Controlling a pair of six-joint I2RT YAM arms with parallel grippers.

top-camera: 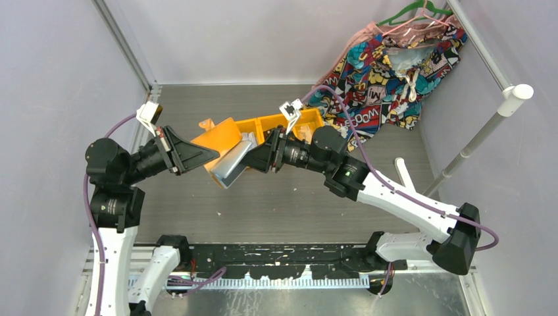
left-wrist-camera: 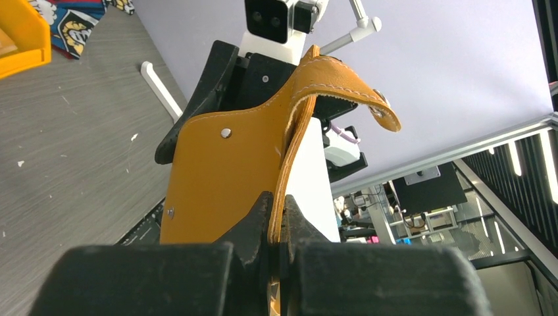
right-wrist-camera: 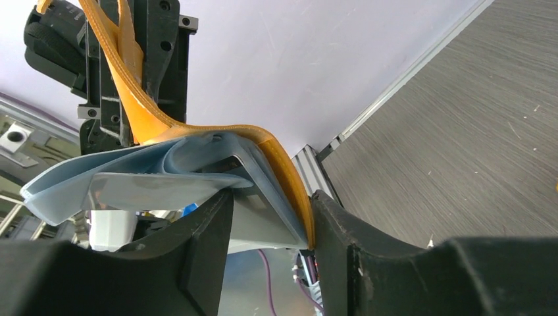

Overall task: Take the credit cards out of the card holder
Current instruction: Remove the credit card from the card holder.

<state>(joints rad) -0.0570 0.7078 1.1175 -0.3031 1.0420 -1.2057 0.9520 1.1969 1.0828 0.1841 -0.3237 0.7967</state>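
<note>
left gripper (left-wrist-camera: 276,227): clamped shut on orange cover of holder (left-wrist-camera: 224,164) | right gripper (right-wrist-camera: 271,230): jaws half apart, loosely astride blue pockets (right-wrist-camera: 72,181) and cover edge | holder: lifted above tabletop (top-camera: 276,204) between both arms, spread open | card (right-wrist-camera: 151,187): pale, inside a pocket

Grey wood-grain counter (top-camera: 276,210) fills mid-frame, with a few pale flecks on it. Orange bin trays (top-camera: 312,118) sit just above centre. At upper right a comic-print garment (top-camera: 378,72) is heaped in the corner, with green and pink hangers (top-camera: 421,10) on top. A white pole (top-camera: 483,131) slants down the right side, and a short white bar (top-camera: 404,172) lies near its foot.
</note>
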